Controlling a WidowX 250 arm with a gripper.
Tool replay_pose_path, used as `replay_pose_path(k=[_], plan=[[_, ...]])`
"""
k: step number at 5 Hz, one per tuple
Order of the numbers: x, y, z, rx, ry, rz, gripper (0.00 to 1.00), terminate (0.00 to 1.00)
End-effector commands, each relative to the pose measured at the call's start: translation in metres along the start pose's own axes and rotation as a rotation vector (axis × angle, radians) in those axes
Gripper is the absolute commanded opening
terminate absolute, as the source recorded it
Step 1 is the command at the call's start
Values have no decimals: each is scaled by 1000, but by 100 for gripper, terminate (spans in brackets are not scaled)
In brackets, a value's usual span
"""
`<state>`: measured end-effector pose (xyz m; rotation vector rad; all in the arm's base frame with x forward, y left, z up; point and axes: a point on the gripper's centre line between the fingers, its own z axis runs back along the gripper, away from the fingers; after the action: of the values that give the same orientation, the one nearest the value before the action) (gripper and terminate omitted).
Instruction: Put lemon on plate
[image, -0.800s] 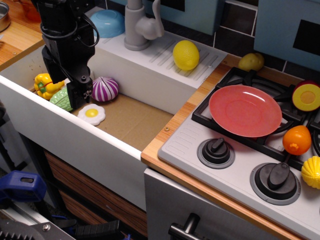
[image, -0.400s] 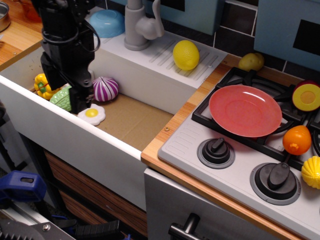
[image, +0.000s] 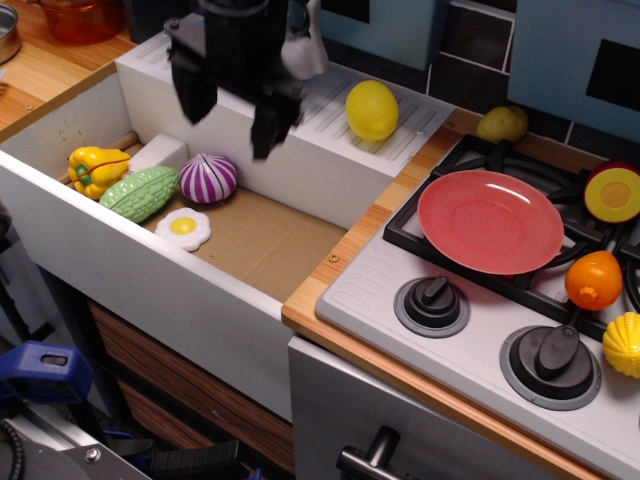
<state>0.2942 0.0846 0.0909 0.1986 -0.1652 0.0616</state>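
Note:
The lemon is bright yellow and egg-shaped and sits on the white ridged drainboard behind the sink. The coral-red plate lies empty on the stove grate to its right. My gripper hangs above the back of the sink, left of the lemon, with its two dark fingers spread apart and nothing between them.
The sink holds a purple onion, a green gourd, a yellow pepper and a fried egg. A grey faucet stands behind my gripper. A duller yellow fruit, an orange fruit and a ridged yellow toy lie around the stove.
My gripper has risen out of the left end of the sink and moved right and back, toward the lemon. The gourd and pepper now show fully.

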Motion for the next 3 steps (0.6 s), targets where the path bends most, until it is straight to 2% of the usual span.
replay_pose_path(k=[1, 2, 3], plan=[[48, -17, 14, 3, -155, 129, 100, 0], [72, -25, 0, -37, -223, 142, 100, 0], [89, -32, -8, -66, -262, 125, 100, 0]])
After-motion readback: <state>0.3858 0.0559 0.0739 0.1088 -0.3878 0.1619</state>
